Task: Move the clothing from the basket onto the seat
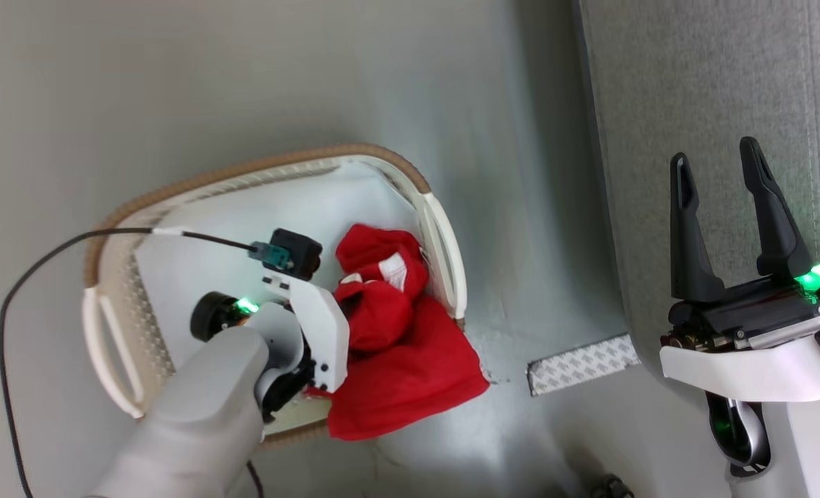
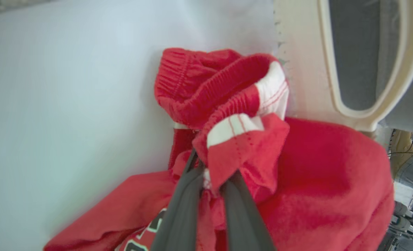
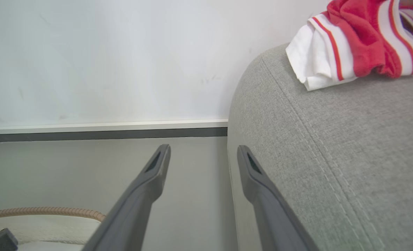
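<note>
The white basket (image 1: 444,242) with a brown rim band stands on the floor at the left of the head view. Red clothing (image 1: 396,346) lies in its right part and hangs over the near rim. My left wrist (image 1: 306,325) reaches down into the basket and hides the fingers there. In the left wrist view my left gripper (image 2: 213,169) is shut on a fold of the red clothing (image 2: 314,181) beside a white panel. My right gripper (image 1: 728,207) stands open and holds nothing, over the edge of the grey seat (image 1: 714,83). Another red-and-white garment (image 3: 352,42) lies on the seat (image 3: 332,157).
A strip of bare grey floor (image 1: 520,242) separates the basket from the seat. A patterned grey-white strip (image 1: 583,363) lies on that floor by the seat's corner. A black cable (image 1: 36,263) loops from my left wrist across the floor. A white wall with a skirting board (image 3: 105,127) stands behind.
</note>
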